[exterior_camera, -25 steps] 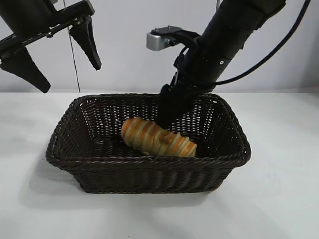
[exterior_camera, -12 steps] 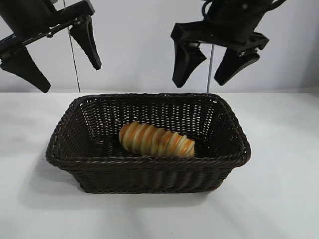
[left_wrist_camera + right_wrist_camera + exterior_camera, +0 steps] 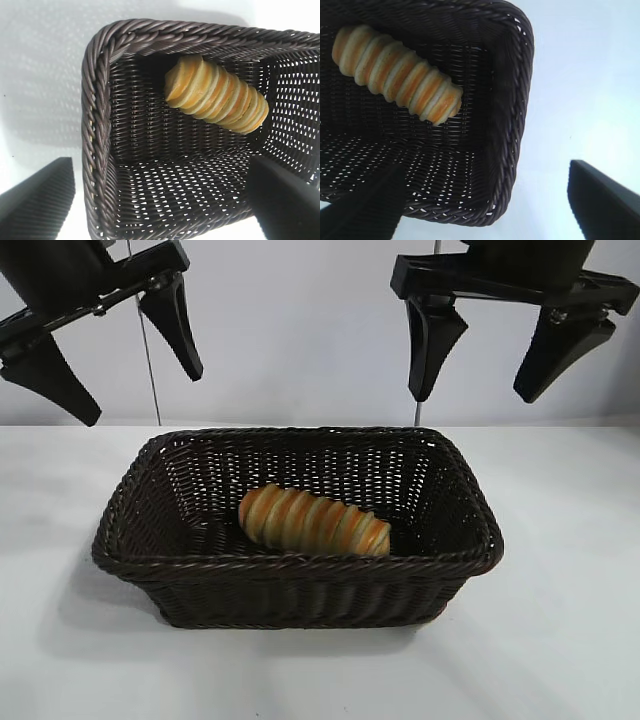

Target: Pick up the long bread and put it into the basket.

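The long bread [image 3: 314, 521], golden-yellow with orange-brown ridges, lies on the floor of the dark brown wicker basket [image 3: 470, 565], a little toward its front. It also shows in the left wrist view [image 3: 216, 93] and the right wrist view [image 3: 397, 74]. My right gripper [image 3: 478, 398] is open and empty, high above the basket's back right corner. My left gripper [image 3: 145, 400] is open and empty, high above the basket's back left corner. The basket shows in the left wrist view [image 3: 97, 130] and the right wrist view [image 3: 512, 125].
The basket stands in the middle of a white table [image 3: 570, 640] against a pale wall. A thin vertical pole [image 3: 148, 350] stands behind the basket at the left.
My right gripper has let go of the long bread, risen out of the basket and moved up and to the right, open. The bread stays in the basket. The left arm has not moved.
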`<action>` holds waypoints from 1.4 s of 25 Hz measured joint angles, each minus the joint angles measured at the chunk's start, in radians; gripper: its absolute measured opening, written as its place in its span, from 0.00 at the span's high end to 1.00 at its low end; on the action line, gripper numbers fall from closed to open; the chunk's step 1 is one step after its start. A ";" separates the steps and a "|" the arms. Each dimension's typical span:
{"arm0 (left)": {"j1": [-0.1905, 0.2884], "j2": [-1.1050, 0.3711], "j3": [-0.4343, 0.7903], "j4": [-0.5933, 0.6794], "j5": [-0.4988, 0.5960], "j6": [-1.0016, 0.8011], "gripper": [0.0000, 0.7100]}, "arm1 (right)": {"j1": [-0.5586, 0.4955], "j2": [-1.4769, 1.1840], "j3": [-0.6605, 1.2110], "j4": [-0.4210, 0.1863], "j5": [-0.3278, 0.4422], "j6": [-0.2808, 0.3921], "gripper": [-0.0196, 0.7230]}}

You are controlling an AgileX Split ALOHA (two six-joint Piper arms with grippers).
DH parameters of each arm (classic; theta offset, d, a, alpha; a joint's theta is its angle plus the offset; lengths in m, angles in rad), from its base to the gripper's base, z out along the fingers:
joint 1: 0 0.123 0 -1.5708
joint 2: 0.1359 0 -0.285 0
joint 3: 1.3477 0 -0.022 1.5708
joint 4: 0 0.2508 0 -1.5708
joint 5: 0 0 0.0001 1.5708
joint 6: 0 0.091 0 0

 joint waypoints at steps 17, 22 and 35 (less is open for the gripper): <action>0.000 0.000 0.000 0.000 0.000 0.000 0.06 | 0.000 0.000 0.000 0.000 -0.001 0.021 0.12; 0.000 0.000 0.000 0.000 0.000 0.000 0.06 | 0.000 0.000 0.000 0.000 -0.003 0.021 0.12; 0.000 0.000 0.000 0.000 0.000 0.000 0.06 | 0.000 0.000 -0.001 0.000 -0.019 0.021 0.12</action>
